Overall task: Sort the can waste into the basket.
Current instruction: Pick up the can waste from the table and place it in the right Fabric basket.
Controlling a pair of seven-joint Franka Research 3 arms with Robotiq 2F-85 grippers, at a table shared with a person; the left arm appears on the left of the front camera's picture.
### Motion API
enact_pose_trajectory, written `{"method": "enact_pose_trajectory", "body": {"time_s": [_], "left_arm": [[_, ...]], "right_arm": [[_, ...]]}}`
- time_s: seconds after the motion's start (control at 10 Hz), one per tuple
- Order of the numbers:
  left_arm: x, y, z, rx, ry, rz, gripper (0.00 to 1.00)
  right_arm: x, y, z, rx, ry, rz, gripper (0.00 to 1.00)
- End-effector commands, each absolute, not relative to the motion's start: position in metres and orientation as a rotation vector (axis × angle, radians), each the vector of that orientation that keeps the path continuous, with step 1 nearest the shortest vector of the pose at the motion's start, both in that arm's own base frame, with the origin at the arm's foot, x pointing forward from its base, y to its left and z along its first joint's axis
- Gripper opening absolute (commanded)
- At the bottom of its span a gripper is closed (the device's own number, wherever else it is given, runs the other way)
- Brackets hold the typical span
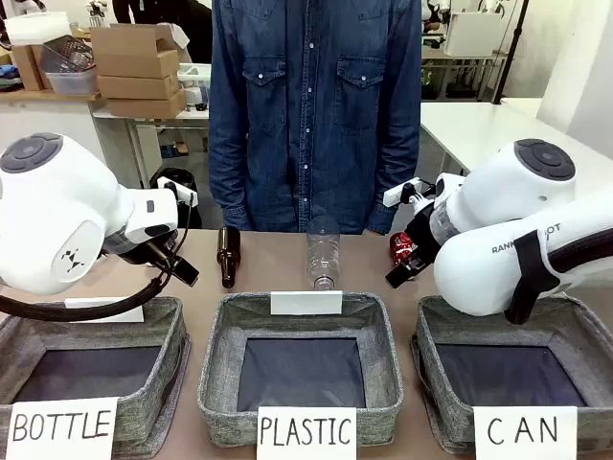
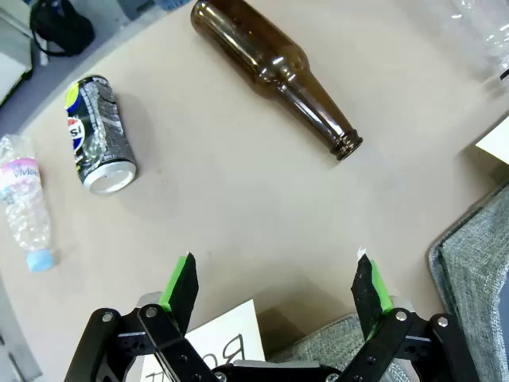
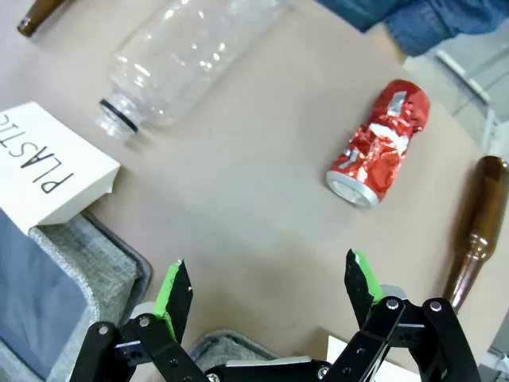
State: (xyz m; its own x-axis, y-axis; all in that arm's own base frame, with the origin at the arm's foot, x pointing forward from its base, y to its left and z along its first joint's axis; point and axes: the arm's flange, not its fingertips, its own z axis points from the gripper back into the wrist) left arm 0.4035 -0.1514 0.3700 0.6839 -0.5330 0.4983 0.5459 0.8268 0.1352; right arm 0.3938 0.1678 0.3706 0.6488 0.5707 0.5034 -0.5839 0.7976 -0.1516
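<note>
Red can point(image 3: 379, 143) lies crumpled on its side, long axis slanting, rim end facing the right gripper point(image 3: 266, 267), whose jaws are wide and empty. Black can point(image 2: 99, 134) lies flat too (rim camera-ward) beyond the left gripper point(image 2: 274, 263), equally spread and empty. The CAN basket point(image 1: 575, 331) sits front-right.

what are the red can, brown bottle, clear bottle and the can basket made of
Crumpled red can: thin metal, probably aluminium; glossy print, silvery creases, bare silver end.
Brown long-necked bottle: apparently glass; smooth, translucent amber, sharp highlights.
Clear ribbed bottle: thin plastic; transparent, table shows through.
Grey square basket labelled CAN: woven fabric; matte, flecked grey, dark lining.
</note>
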Motion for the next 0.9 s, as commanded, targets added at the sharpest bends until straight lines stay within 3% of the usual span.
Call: {"method": "enact_pose_trajectory", "body": {"time_s": [0.0, 0.8], "left_arm": [[0.4034, -0.1515, 0.3701, -0.025, -0.551, -0.605, 1.0], [0.4034, -0.1515, 0.3701, -0.025, -0.551, -0.605, 1.0]], "right_arm": [[0.3938, 0.1678, 0.3706, 0.025, -0.564, 0.656, 1.0], [0.3938, 0.1678, 0.3706, 0.025, -0.564, 0.656, 1.0]]}}
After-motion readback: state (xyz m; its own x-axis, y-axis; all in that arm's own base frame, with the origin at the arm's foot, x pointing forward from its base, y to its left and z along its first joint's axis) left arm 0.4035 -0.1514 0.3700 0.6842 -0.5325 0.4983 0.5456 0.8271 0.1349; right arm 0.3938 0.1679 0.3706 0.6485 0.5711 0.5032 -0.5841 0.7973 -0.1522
